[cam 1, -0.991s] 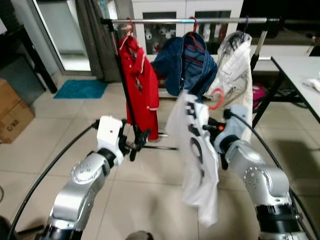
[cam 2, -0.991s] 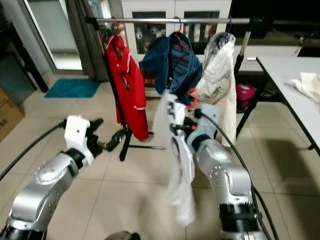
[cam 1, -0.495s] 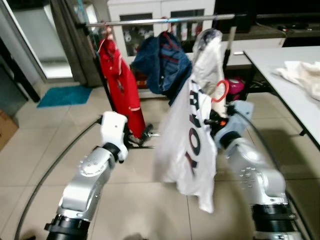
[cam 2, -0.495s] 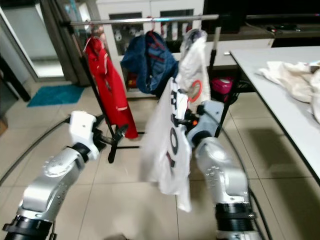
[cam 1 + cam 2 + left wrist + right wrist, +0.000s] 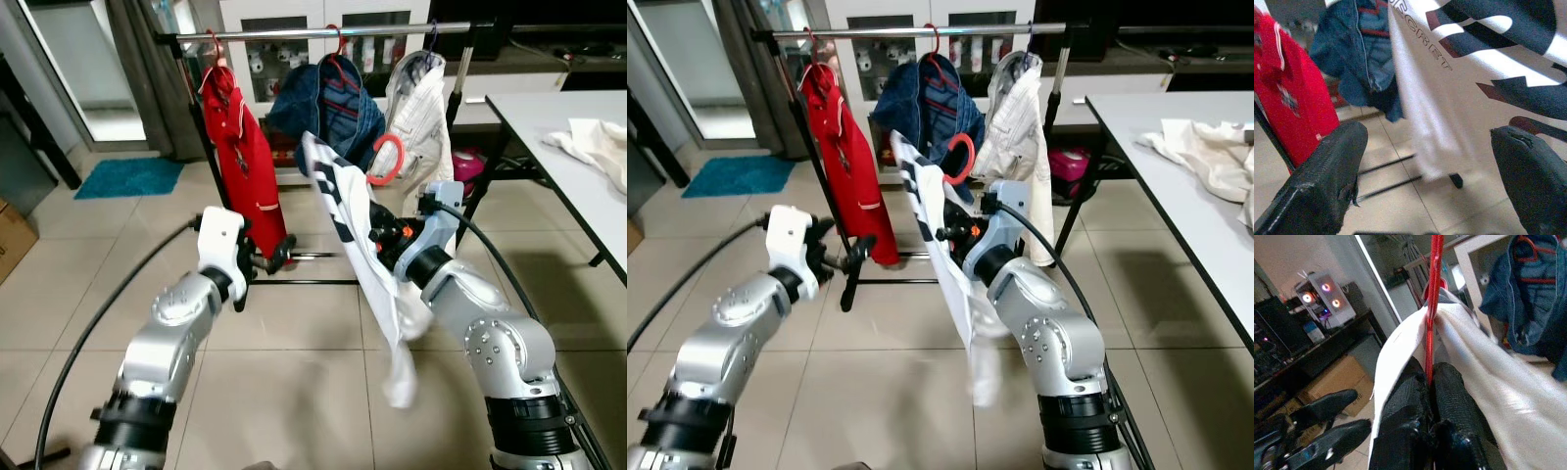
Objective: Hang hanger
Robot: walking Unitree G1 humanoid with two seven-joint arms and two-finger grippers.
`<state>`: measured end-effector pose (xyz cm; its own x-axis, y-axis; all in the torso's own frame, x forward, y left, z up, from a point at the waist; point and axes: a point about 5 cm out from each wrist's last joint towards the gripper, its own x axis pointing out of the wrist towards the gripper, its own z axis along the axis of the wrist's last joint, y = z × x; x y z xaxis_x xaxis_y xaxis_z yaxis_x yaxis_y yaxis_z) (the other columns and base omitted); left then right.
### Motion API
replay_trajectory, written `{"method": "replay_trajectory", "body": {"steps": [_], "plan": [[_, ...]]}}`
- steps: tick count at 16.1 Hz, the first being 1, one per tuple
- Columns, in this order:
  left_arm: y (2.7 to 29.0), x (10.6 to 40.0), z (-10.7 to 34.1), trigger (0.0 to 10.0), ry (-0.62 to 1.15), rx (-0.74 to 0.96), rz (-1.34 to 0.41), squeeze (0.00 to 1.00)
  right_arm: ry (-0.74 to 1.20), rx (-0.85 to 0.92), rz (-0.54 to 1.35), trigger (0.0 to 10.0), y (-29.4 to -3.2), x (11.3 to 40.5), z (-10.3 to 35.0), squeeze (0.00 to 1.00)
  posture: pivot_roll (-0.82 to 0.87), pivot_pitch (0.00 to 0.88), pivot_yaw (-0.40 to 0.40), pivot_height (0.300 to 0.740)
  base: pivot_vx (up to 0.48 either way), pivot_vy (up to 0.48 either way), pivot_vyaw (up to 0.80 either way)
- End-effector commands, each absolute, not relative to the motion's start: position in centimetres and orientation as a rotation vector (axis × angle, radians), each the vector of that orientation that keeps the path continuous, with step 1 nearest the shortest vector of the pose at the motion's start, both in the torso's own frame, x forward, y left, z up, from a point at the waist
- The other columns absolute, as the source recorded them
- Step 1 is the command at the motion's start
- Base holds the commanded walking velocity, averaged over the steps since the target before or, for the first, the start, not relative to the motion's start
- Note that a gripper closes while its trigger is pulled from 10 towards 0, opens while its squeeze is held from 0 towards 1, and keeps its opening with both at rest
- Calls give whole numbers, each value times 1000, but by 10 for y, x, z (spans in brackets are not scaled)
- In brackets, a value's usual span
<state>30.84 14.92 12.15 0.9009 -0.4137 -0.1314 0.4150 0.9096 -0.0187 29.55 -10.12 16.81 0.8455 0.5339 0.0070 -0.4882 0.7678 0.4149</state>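
My right gripper [image 5: 1430, 377] is shut on the neck of a red hanger [image 5: 1433, 293] that carries a white printed T-shirt [image 5: 345, 211]. The hanger's red hook [image 5: 385, 160] sits below the clothes rail [image 5: 323, 32], in front of the blue denim jacket [image 5: 328, 108] and the white jacket [image 5: 421, 103]. The shirt hangs slanted, and its hem is blurred. A red garment [image 5: 240, 157] hangs at the rail's left end. To the left of the shirt my left gripper [image 5: 277, 257] is open and empty, with its fingers [image 5: 1322, 181] spread wide.
The rack's black upright and floor bars [image 5: 294, 282] stand just behind my left gripper. A white table [image 5: 549, 117] with a crumpled cloth [image 5: 600, 147] is at the right. A blue mat [image 5: 127, 176] and a cardboard box [image 5: 12, 240] lie to the left on the tiled floor.
The view has shifted. The hanger's hook now sits more to the left, before the denim jacket, and the shirt has swung into a slant. My left gripper stays open.
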Motion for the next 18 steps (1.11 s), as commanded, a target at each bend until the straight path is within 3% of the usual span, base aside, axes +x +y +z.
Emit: {"method": "replay_trajectory", "body": {"steps": [1, 2, 7, 11, 16, 17, 18], "plan": [[164, 313, 121, 10000, 138, 52, -365, 522, 83, 436, 598, 10000, -100, 295, 180, 0, -82, 0, 107, 740, 0, 0, 0], [173, 314, 119, 10000, 134, 128, -349, 0, 90, 426, 618, 10000, -103, 294, 180, 0, -84, 0, 111, 740, 0, 0, 0], [212, 316, 136, 10000, 82, 42, -404, 0, 116, 410, 894, 10000, -106, 274, 193, 0, -99, 0, 116, 740, 0, 0, 0], [216, 318, 132, 10000, 108, 91, -477, 0, 152, 403, 1080, 10000, -106, 256, 199, 0, -108, 0, 118, 740, 0, 0, 0], [219, 320, 130, 10000, 115, 86, -524, 0, 169, 389, 1149, 10000, -111, 248, 201, 0, -112, 0, 119, 740, 0, 0, 0], [218, 320, 126, 3922, 126, 87, -531, 0, 172, 393, 1170, 10000, -111, 245, 202, 0, -112, 0, 117, 740, 0, 0, 0], [218, 320, 125, 0, 130, 78, -535, 0, 174, 394, 1177, 10000, -110, 244, 202, 0, -112, 0, 117, 740, 0, 0, 0]]}}
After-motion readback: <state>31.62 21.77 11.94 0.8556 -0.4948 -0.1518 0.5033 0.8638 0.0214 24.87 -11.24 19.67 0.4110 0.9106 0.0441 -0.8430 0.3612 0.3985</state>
